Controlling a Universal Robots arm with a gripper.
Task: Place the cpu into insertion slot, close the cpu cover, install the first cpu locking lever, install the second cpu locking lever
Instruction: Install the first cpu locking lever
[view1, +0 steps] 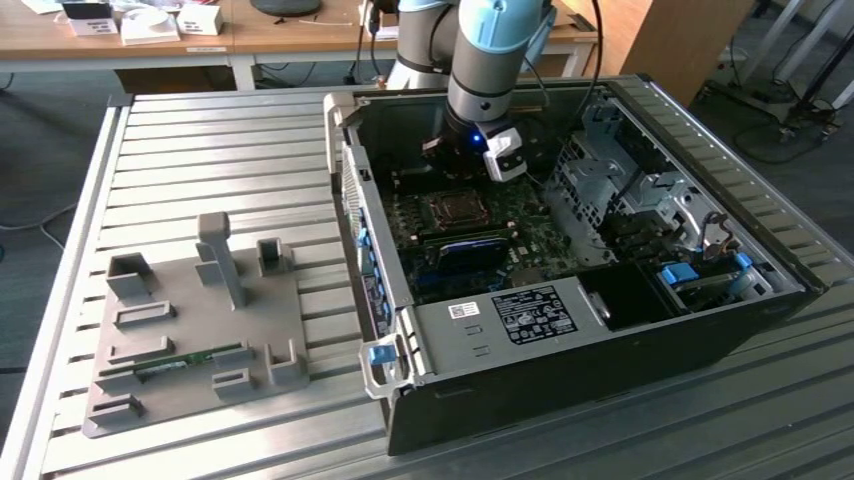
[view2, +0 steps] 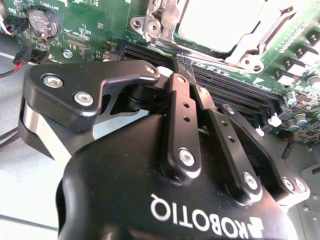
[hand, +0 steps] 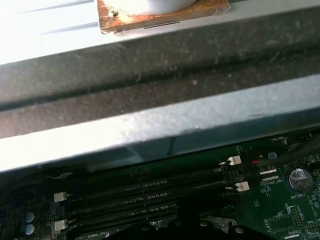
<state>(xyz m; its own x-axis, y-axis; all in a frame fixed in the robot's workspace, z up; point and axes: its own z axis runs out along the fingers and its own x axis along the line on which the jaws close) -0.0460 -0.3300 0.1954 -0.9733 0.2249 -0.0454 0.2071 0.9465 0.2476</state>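
Table (view1: 200, 160): ribbed metal surface, carrying all items below.

Computer case (view1: 601, 370): black tower laid on its side, side panel off, interior exposed. Occupies the exterior view's right half of the table.

Fixture plate (view1: 187, 340): grey moulded holder with several upright posts and pockets, on the exterior view's left of the case, well apart from it. A green memory stick (view1: 167, 367) lies in one of its near pockets.

Robot arm (view1: 494, 50): grey and light-blue, reaching down into the case from above.

Motherboard (view1: 467, 240): green board on the floor of the case. Long black memory slots (view2: 240, 92) run just beside the socket area; a round coin battery (view2: 44, 21) sits near one board corner in the second wrist view.

Insertion slot (view1: 454, 208): square socket with metal rim on the motherboard, directly below and just in front of the tool in the exterior view.

Cpu cover (view2: 165, 20): silver metal frame, seen in the second wrist view around a square window, lying over the socket. The window area is washed out bright; whether the cpu sits inside cannot be told.

Tool (view2: 186, 65): black two-finger unit, fingers (view2: 181, 110) drawn together with their tips meeting, nothing visible between them. Tips stand over the memory slots, just beside the socket frame.
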